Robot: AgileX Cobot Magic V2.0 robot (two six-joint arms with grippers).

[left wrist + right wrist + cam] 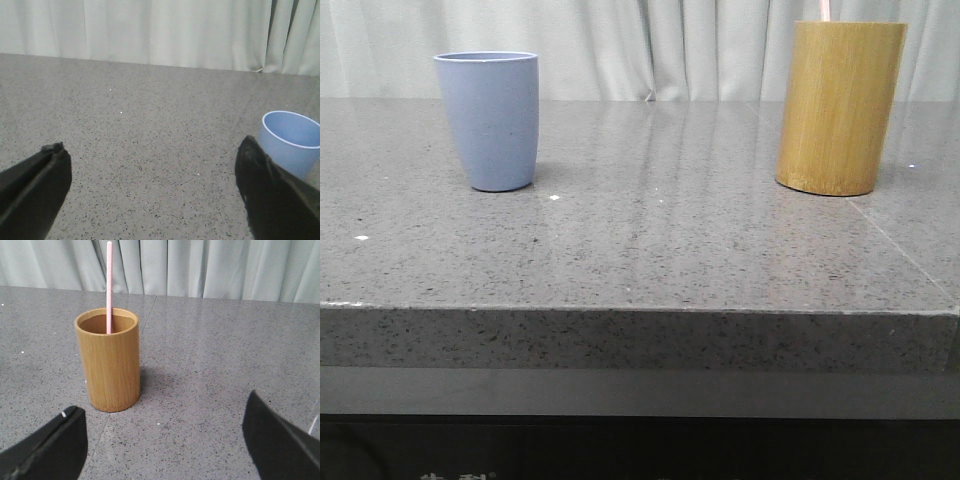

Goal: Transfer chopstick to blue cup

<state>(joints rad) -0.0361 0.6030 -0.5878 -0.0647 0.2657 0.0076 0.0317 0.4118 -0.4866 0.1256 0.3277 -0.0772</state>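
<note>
- Presently the chopstick (109, 285) stands upright in the bamboo holder (108, 362), leaning against its far inner wall, with its top well above the rim.
- Well apart from the bamboo holder on the grey worktop (650, 250), the blue cup (490, 118) stands upright and looks empty.
- Right hand (165, 440), fingers spread wide and empty, faces the bamboo holder; it should pinch the exposed stick above the rim and lift straight up.
- Left hand (150, 180) is likewise spread and empty.

- Left gripper (152, 187): two matte black fingers (32, 187), wedge-shaped with blunt tips.
- Right gripper (165, 442): the same black, a tiny pale speck on one finger (50, 445).
</note>
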